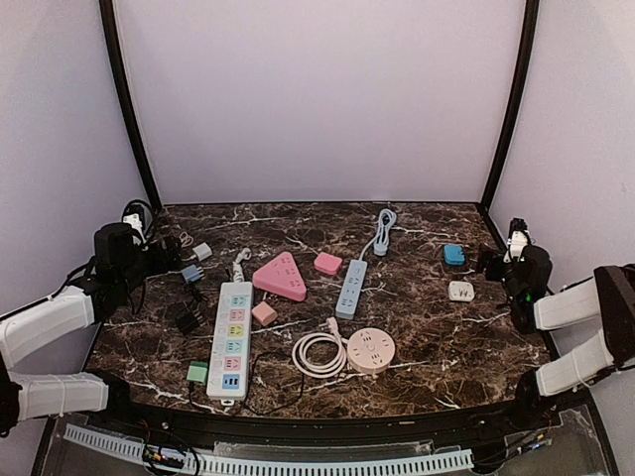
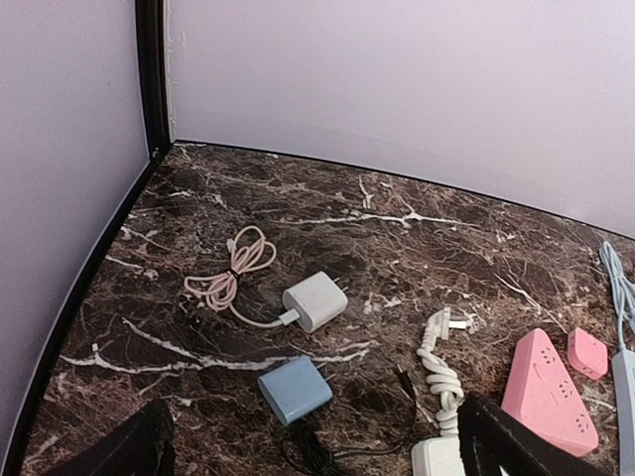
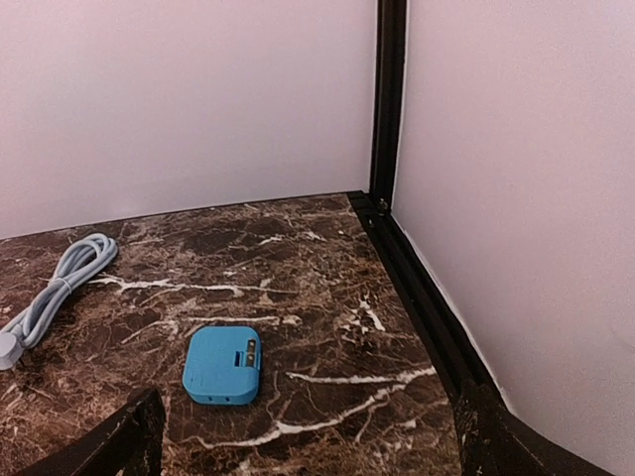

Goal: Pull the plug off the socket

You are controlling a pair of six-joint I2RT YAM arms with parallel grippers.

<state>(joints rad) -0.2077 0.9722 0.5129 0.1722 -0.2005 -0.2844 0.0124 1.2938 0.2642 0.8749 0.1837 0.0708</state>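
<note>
A long white power strip (image 1: 230, 340) with coloured outlets lies left of centre, a small blue piece on its near end; whether that is a plug pushed in I cannot tell. A pink cube adapter (image 1: 264, 313) and a green one (image 1: 197, 373) lie against its sides. A round pink socket (image 1: 371, 349) sits beside a coiled white cord (image 1: 317, 353). My left gripper (image 1: 167, 256) hangs open at the far left, over a light-blue charger (image 2: 295, 389) and a white charger (image 2: 316, 300). At the far right my right gripper (image 1: 493, 262) stands open near a blue adapter (image 3: 222, 364).
A pink triangular strip (image 1: 281, 277), a small pink adapter (image 1: 327, 263) and a grey-blue strip (image 1: 351, 287) with its bundled cable (image 1: 383, 231) lie mid-table. A white adapter (image 1: 460, 291) sits at the right. Black frame posts and white walls close in the back corners.
</note>
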